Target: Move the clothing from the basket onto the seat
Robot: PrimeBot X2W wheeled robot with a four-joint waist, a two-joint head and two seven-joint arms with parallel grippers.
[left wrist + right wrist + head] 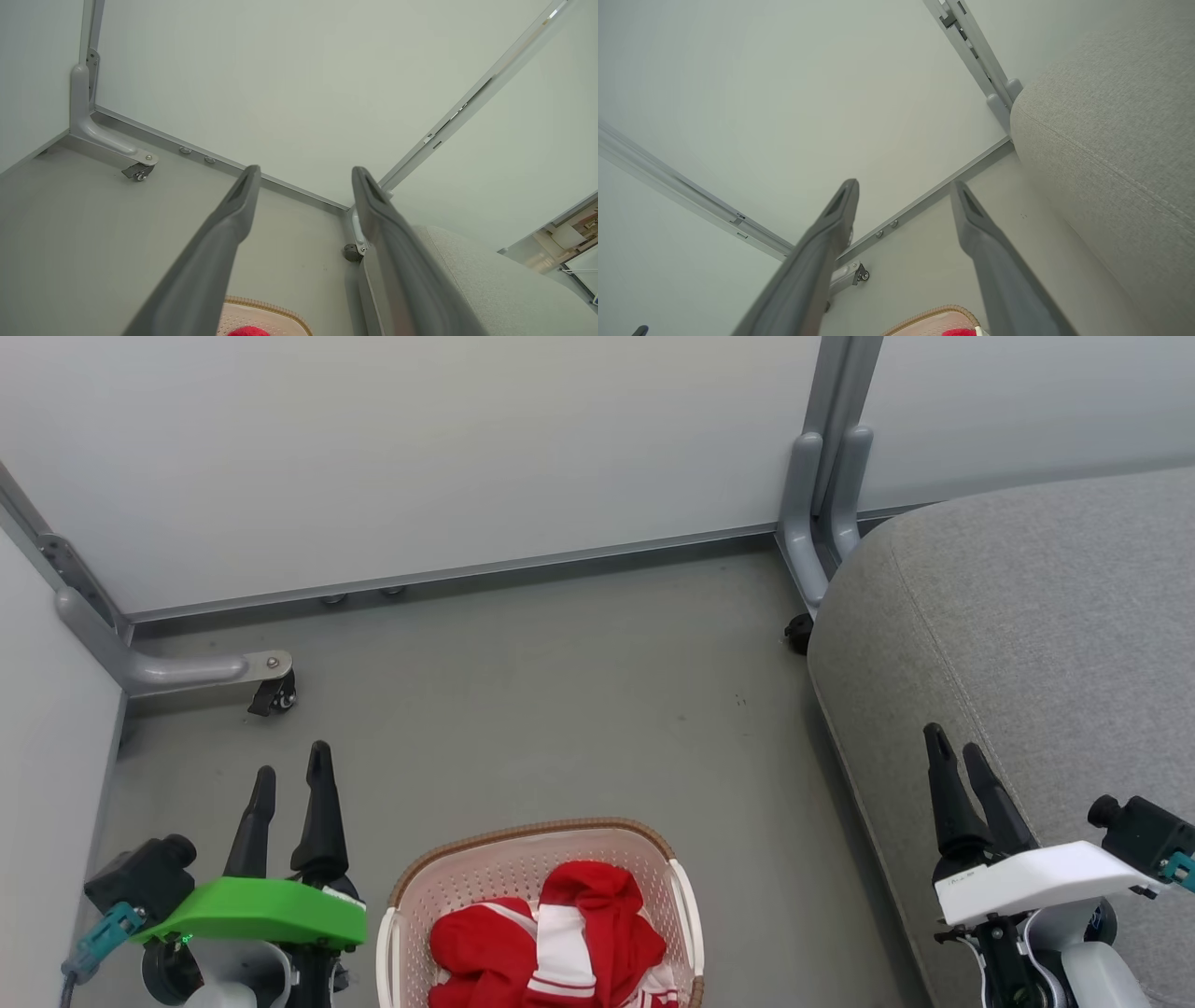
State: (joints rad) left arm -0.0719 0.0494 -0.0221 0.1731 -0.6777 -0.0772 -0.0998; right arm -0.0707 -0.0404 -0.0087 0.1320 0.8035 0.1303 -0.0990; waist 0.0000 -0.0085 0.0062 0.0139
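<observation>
Red clothing (551,947) with white panels lies bunched in the cream basket (467,868), which stands on the floor at the bottom centre of the head view. The basket's brown rim (266,308) and a bit of red clothing (247,332) peek in low between my left fingers; the rim (931,315) shows likewise in the right wrist view. My left gripper (291,782) is open, left of the basket and above the floor. Over the edge of the grey seat (1036,616) on the right hovers my right gripper (954,744), open and empty.
White partition panels close off the back and left, standing on grey metal feet with castors (271,695). Another post foot (812,551) stands at the seat's far corner. Grey floor (560,709) stretches between basket and panels.
</observation>
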